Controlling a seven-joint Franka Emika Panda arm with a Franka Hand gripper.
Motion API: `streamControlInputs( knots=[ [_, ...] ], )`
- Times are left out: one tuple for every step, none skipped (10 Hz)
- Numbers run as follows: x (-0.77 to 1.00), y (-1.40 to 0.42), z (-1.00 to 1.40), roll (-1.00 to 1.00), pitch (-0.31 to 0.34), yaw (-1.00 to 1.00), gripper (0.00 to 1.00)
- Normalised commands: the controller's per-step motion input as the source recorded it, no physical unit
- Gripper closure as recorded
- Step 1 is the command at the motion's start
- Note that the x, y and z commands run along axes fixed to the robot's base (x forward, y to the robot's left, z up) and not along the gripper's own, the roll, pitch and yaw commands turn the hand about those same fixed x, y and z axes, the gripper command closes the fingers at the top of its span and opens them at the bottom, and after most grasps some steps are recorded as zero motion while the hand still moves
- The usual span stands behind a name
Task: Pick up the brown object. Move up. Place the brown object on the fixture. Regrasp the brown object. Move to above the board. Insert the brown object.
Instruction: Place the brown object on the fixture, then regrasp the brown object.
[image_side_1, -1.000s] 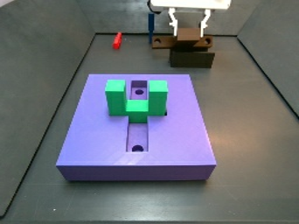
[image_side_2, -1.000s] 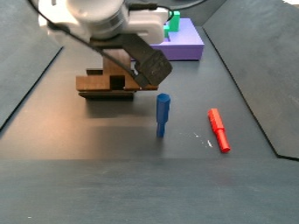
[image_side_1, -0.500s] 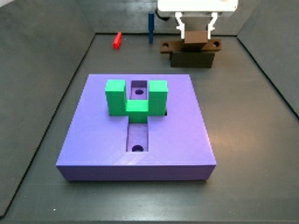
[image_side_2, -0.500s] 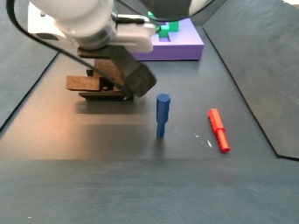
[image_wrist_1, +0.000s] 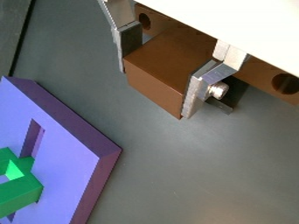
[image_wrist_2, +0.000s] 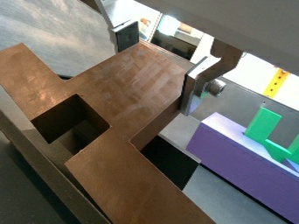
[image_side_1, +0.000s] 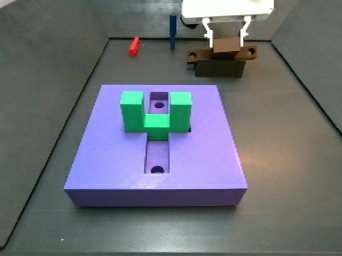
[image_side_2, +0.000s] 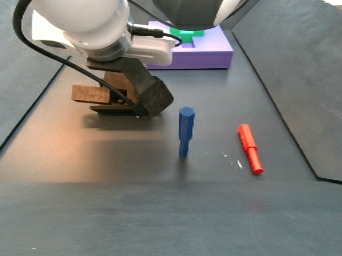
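Observation:
The brown object (image_side_1: 227, 48) rests on the dark olive-brown fixture (image_side_1: 218, 68) at the far end of the floor. My gripper (image_side_1: 229, 42) stands over it with a silver finger against each side. Both wrist views show the block (image_wrist_1: 163, 74) (image_wrist_2: 135, 74) filling the gap of the gripper (image_wrist_1: 170, 59) (image_wrist_2: 163, 59), pads flush on it. In a side view the brown object (image_side_2: 91, 95) sticks out sideways from the gripper (image_side_2: 127, 90) over the fixture (image_side_2: 118, 109). The purple board (image_side_1: 160, 165) with its slot and green U-shaped block (image_side_1: 155, 111) lies apart from them.
A blue peg (image_side_2: 186, 132) stands upright near the fixture and a red peg (image_side_2: 249, 148) lies beyond it. Dark walls bound the floor. The board's corner (image_wrist_1: 59, 149) and the green block (image_wrist_2: 274, 131) show in the wrist views.
My gripper has shifted and turned the brown object over the fixture and its fingers are still against the block's sides. The board and pegs have not moved.

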Motion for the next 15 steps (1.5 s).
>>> streamControlInputs(
  knots=[
    [0.23,0.0,-0.17,0.43,0.474,0.0,1.0],
    [0.52,0.0,-0.05,0.06,0.654,0.0,1.0],
    [0.0,0.0,0.0,0.0,0.0,0.0,1.0],
    [0.0,0.0,0.0,0.0,0.0,0.0,0.0],
    [-0.09,-0.07,0.76,0.91,0.0,0.0,0.0],
    [-0.22,-0.27,0.79,0.93,-0.234,0.0,0.0],
    [-0.27,-0.43,0.55,1.0,-0.423,0.14,0.0],
    [0.0,-0.33,0.3,1.0,-0.56,0.31,0.0],
    [0.48,-0.36,0.07,1.0,-0.083,0.09,0.0],
    [0.52,-0.22,0.11,1.0,0.054,0.0,0.0],
    [0.34,-0.17,0.11,1.0,0.166,0.0,0.0],
    [0.26,-0.16,0.09,1.0,0.211,0.02,0.0],
    [0.24,-0.16,0.09,1.0,0.229,0.02,0.0],
    [0.27,-0.16,0.09,1.0,0.214,0.02,0.0],
    [0.36,-0.18,0.0,1.0,0.083,0.0,0.0]
  ],
)
